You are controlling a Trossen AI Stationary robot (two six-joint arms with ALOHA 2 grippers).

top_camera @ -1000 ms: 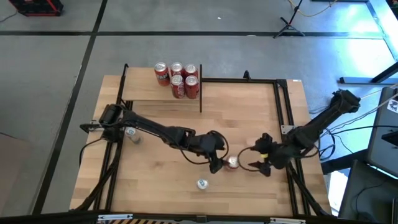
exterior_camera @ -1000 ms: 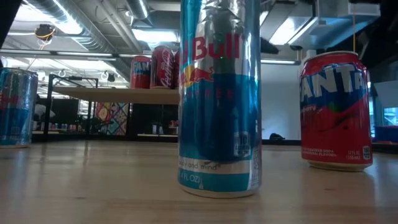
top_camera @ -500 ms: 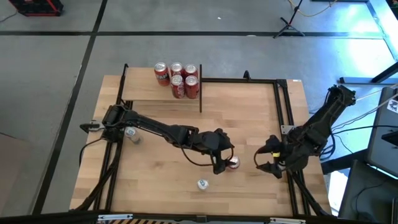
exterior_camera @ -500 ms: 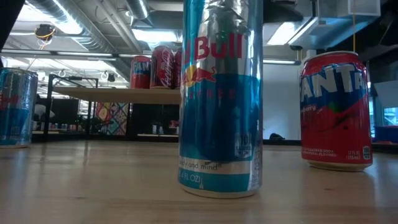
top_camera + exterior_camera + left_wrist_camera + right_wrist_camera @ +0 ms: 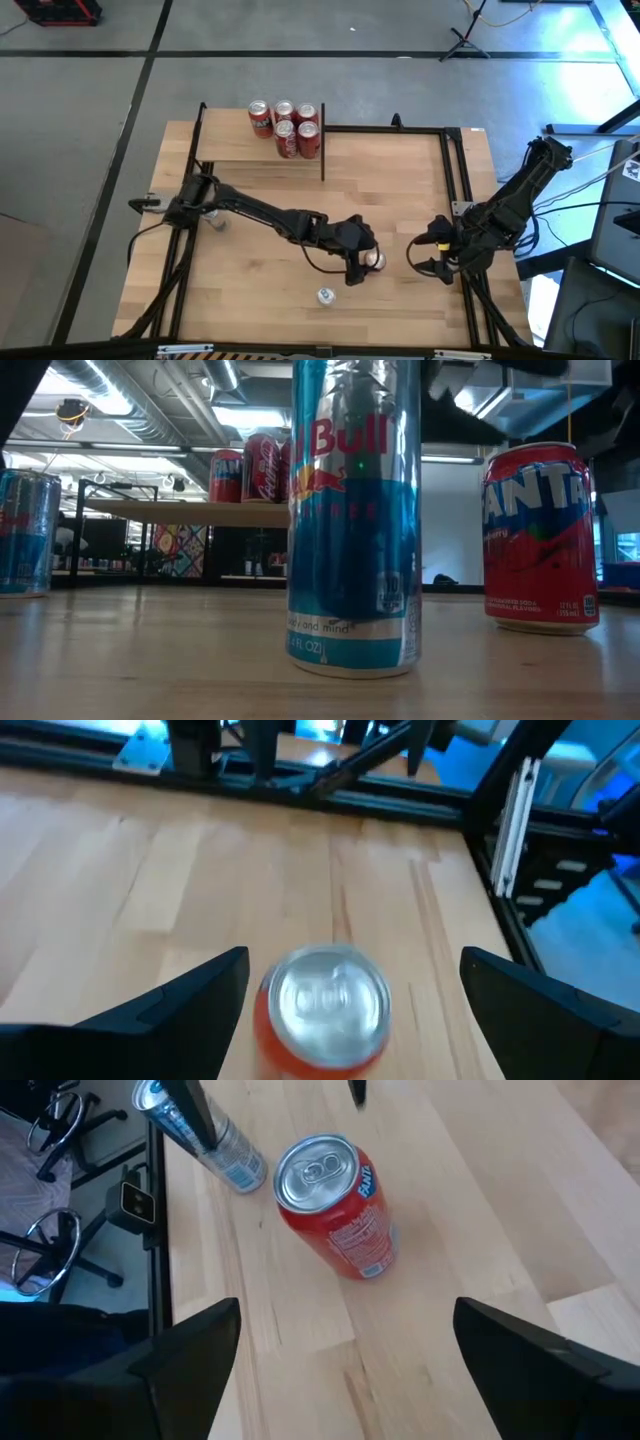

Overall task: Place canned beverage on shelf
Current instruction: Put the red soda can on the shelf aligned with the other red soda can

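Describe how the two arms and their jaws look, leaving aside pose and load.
Both arms are dark, slim and jointed, with black cables trailing from their bases. The left gripper and right gripper each end in two flat, tapering dark jaws. No markings are legible.

Red can (image 5: 325, 1010) ahead of spread fingers (image 5: 170, 1005)

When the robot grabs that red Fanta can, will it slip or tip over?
The red Fanta can is smooth metal, so it might slip a little. It stands upright on the table, short and wide, so it probably won't tip easily. The open left gripper is still short of it now.
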